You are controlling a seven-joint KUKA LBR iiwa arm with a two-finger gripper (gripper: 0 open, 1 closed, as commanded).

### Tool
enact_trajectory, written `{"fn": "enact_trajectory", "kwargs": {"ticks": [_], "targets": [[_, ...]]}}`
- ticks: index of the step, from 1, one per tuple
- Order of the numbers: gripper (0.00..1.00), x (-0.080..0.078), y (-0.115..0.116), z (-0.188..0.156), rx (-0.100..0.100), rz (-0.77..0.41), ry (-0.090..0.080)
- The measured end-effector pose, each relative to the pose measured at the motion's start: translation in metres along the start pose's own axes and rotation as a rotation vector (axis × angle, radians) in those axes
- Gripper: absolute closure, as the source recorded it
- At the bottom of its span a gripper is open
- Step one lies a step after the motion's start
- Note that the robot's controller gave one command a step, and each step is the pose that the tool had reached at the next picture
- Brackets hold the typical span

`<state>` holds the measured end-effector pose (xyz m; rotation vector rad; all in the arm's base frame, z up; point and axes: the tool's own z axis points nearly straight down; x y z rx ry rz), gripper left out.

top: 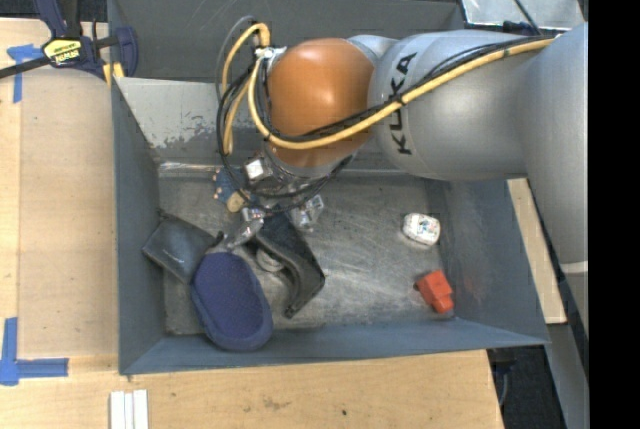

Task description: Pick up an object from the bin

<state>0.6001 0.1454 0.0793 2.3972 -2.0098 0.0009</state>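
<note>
My gripper [279, 205] hangs below the arm's orange cover, low in the left half of the bin. Right under it lies a black curved handle-like piece [298, 269], which runs down toward the front wall. A dark blue oval pad [232, 299] leans against the front left of that piece. Left of the gripper rests a dark grey folded thing [170, 248]. The gripper's lower end sits close above the black piece where it meets the blue pad; the cover hides part of the gripper.
A small white rounded object [421, 229] lies on the bin floor to the right. A red block [435, 292] sits near the front right wall. The arm spans the bin's right rear.
</note>
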Motion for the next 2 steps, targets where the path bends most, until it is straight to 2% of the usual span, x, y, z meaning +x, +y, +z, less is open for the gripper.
{"fn": "enact_trajectory", "kwargs": {"ticks": [1,2], "targets": [[1.00,-0.045,0.016,-0.081,0.015,-0.451,-0.011],[1.00,-0.045,0.020,-0.160,0.016,-0.452,-0.009]]}}
